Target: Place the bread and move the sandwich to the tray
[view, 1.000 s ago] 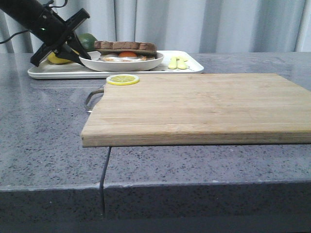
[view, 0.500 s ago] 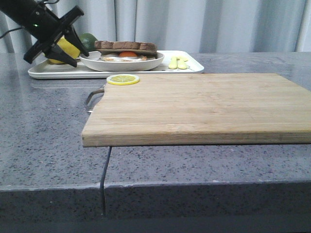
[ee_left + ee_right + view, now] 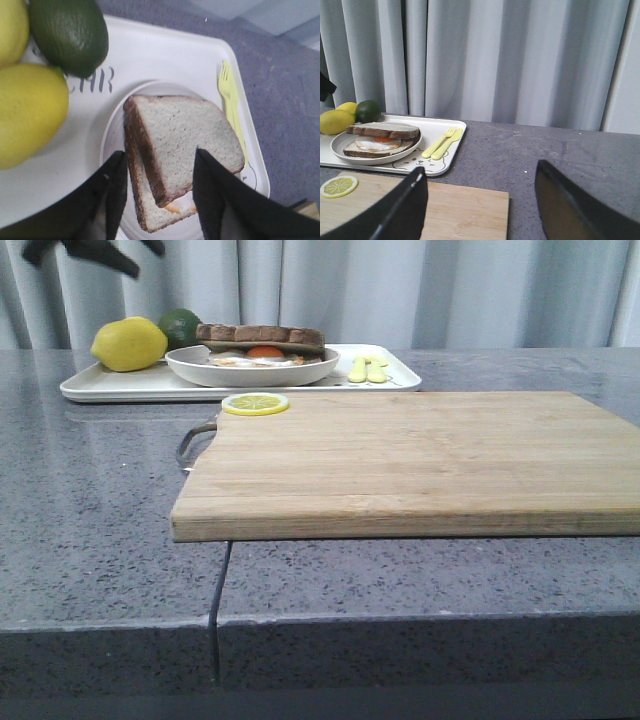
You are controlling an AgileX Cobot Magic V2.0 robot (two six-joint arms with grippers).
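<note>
The left gripper [image 3: 159, 195] has lifted clear of the tray [image 3: 395, 368] at far left since a second ago and now hangs above it, jaws spread and empty. The bread [image 3: 187, 142] lies on the egg, so the sandwich [image 3: 262, 343] sits whole in its dish [image 3: 200, 368] on the tray; the task looks done. The right gripper [image 3: 479, 210] waits spread, holding nothing.

Pale bread [image 3: 187, 140] with dark crust, lying askew atop the egg sandwich [image 3: 377, 144]. Both inside a round dish on the white tray [image 3: 130, 386].
</note>
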